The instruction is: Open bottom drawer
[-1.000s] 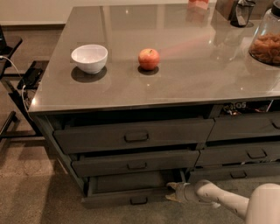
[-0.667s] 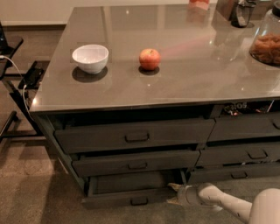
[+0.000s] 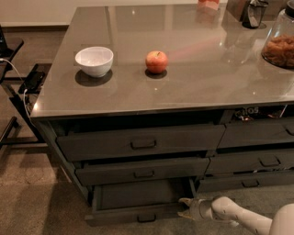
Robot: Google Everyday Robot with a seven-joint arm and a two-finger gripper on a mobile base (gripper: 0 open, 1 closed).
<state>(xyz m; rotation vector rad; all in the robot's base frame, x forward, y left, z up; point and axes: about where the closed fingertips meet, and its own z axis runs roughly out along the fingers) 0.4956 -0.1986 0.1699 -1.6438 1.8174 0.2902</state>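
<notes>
Grey counter over two stacks of three drawers, the left stack's bottom drawer standing partly pulled out, with one jar at the right edge, one white bowl near the left edge, one apple beside it, and the gripper, fingers apart and empty, at that drawer's front right corner.

Bottom drawer slightly farther out, pincer lower at its right front corner.

Glossy grey countertop, brown carpet floor, pale wall behind.
</notes>
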